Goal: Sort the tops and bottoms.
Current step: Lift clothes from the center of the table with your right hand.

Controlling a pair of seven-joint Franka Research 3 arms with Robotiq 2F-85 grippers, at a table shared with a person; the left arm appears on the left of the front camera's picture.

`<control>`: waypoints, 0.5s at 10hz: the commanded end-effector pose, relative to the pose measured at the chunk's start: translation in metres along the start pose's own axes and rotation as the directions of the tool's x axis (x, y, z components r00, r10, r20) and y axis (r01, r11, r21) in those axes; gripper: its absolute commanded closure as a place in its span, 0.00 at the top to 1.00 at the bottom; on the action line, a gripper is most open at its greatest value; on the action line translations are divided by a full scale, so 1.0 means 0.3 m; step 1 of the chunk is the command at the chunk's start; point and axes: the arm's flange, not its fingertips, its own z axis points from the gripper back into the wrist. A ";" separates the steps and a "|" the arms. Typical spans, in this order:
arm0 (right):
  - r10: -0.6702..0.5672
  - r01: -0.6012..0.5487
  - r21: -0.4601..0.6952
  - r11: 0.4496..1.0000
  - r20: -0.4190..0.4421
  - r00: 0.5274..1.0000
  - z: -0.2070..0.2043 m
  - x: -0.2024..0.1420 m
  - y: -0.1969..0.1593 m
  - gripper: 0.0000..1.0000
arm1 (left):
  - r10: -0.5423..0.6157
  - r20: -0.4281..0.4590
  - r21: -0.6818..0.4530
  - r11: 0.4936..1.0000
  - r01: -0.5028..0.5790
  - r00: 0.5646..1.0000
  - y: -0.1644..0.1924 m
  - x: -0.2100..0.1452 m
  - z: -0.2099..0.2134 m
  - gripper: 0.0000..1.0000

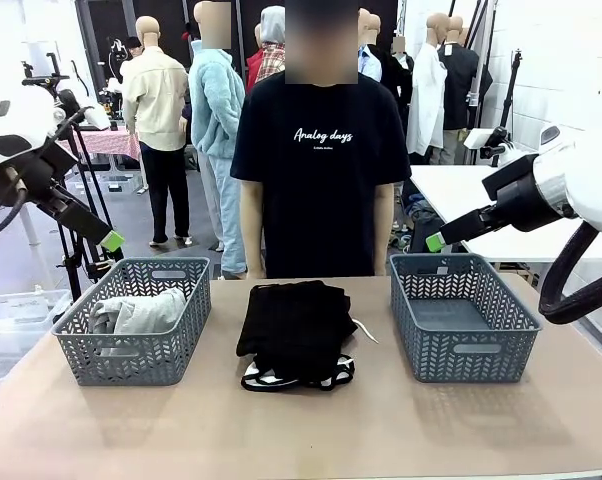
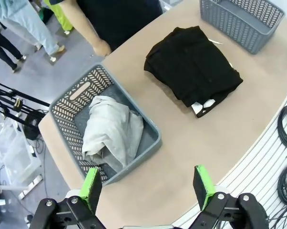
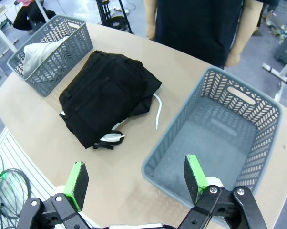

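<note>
1. The black bottoms (image 1: 296, 325) lie piled on the table (image 1: 301, 430), black-and-white shorts (image 1: 299, 378) underneath.
2. The grey top (image 1: 136, 312) sits in the basket (image 1: 131, 365) left of that pile.
3. The left gripper (image 2: 147, 183) hangs up left of the pile, the right gripper (image 3: 136, 179) up right, both wide open, holding nothing.

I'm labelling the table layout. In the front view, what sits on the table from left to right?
left basket with the grey top inside → black pile → right basket
</note>
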 end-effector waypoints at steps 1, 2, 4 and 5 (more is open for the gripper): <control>-0.013 0.013 0.023 1.000 0.007 1.000 -0.008 0.000 -0.001 1.00 | -0.006 0.004 -0.055 0.998 0.006 1.000 0.032 0.021 -0.052 1.00; -0.013 0.013 0.023 1.000 0.007 1.000 -0.008 0.000 -0.001 1.00 | 0.009 -0.014 -0.059 0.998 -0.010 1.000 0.050 0.031 -0.066 1.00; -0.013 0.013 0.023 1.000 0.007 1.000 -0.008 0.000 -0.001 1.00 | 0.009 -0.004 -0.016 1.000 -0.009 1.000 0.012 0.001 -0.022 1.00; -0.013 0.013 0.023 1.000 0.007 1.000 -0.008 0.000 -0.001 1.00 | 0.009 -0.004 -0.016 1.000 -0.009 1.000 0.012 0.001 -0.022 1.00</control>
